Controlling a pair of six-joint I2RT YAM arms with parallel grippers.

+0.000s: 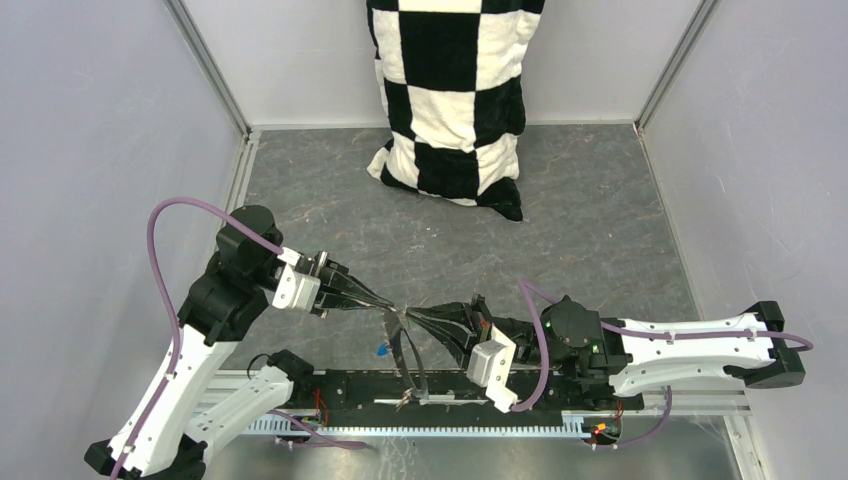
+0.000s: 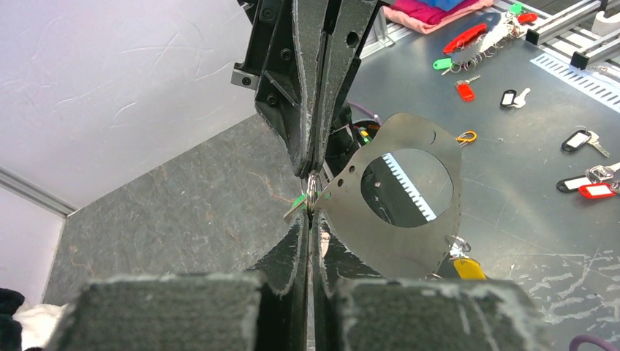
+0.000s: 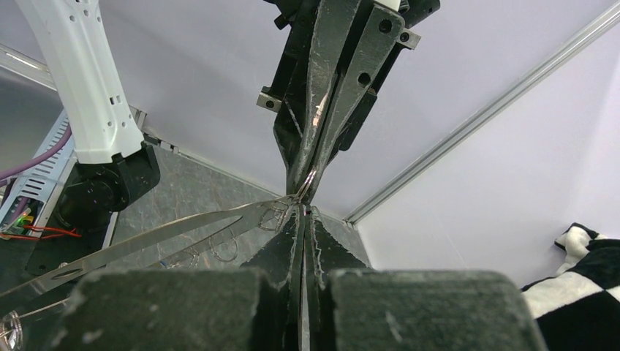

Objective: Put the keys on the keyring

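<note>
Top external view: the two arms meet nose to nose over the near part of the dark table (image 1: 600,220). The left gripper (image 1: 388,304) and right gripper (image 1: 412,316) have their tips almost touching. The keyring (image 1: 408,352) hangs from that meeting point, a thin grey strap drooping toward the rail at the near edge. A blue key (image 1: 382,350) shows just left of the strap; I cannot tell whether it hangs or lies on the table. The checkered cloth (image 1: 450,90) slumps against the back wall, well apart from all this.

From the left wrist, the left gripper (image 2: 308,223) is clenched, jaws pressed together on the edge of the keyring (image 2: 343,212). The strap fans out to the right as a flat loop with a big round hole. The right gripper (image 2: 311,172) comes down from above, also clamped tight, its tips at a small silver ring (image 2: 312,191) on that same edge. A green key (image 2: 297,202) pokes out just beside the pinch. A yellow key (image 2: 468,268) dangles at the strap's lower right. Beyond, other tagged keys (image 2: 585,189) lie scattered on a metal surface.

From the right wrist, the right gripper (image 3: 302,216) and left gripper (image 3: 305,191) are both closed. The keyring (image 3: 146,241) runs edge-on to the left, thin wire rings (image 3: 227,248) hanging under it.
</note>
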